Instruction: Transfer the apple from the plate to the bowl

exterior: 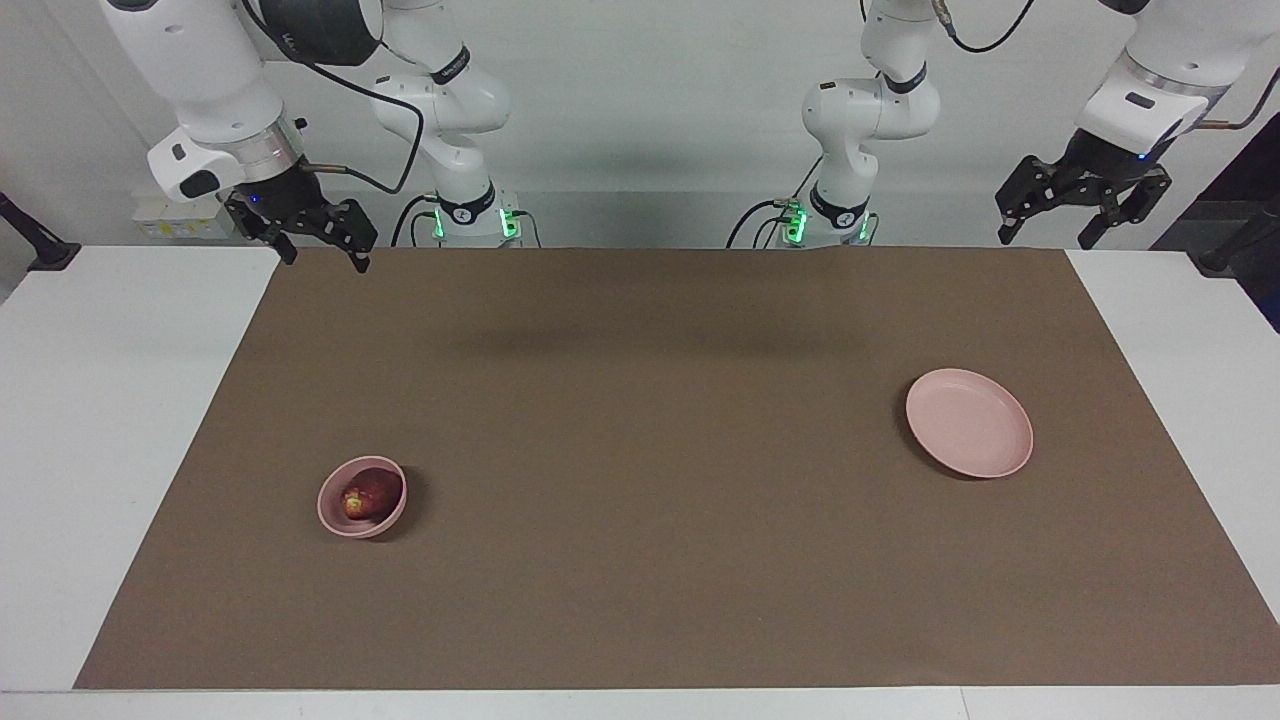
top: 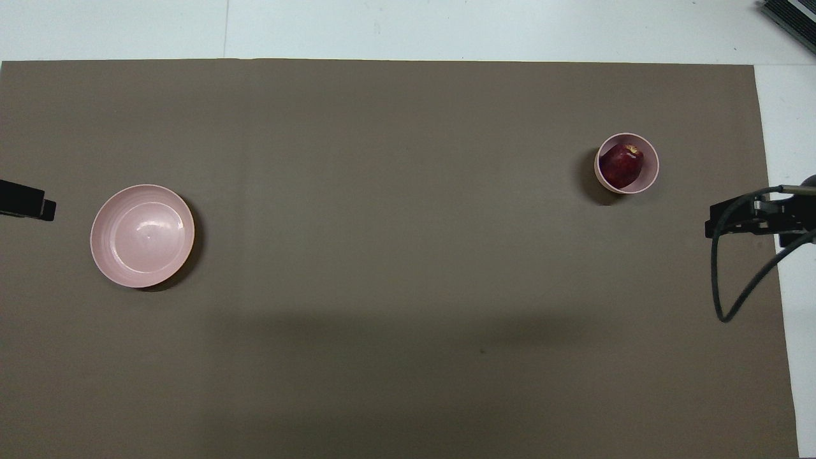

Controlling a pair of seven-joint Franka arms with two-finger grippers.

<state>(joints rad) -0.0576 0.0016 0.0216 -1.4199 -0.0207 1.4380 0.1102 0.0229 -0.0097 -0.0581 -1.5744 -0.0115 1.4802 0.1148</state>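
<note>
The dark red apple lies inside the small deep pink bowl toward the right arm's end of the table; in the overhead view the apple fills much of the bowl. The flat pink plate sits bare toward the left arm's end, and it also shows in the overhead view. My right gripper hangs open and empty in the air over the mat's edge by its base, well apart from the bowl. My left gripper hangs open and empty above the table's edge at its own end.
A brown mat covers most of the white table. In the overhead view only the tips of the left gripper and of the right gripper with its black cable show at the sides.
</note>
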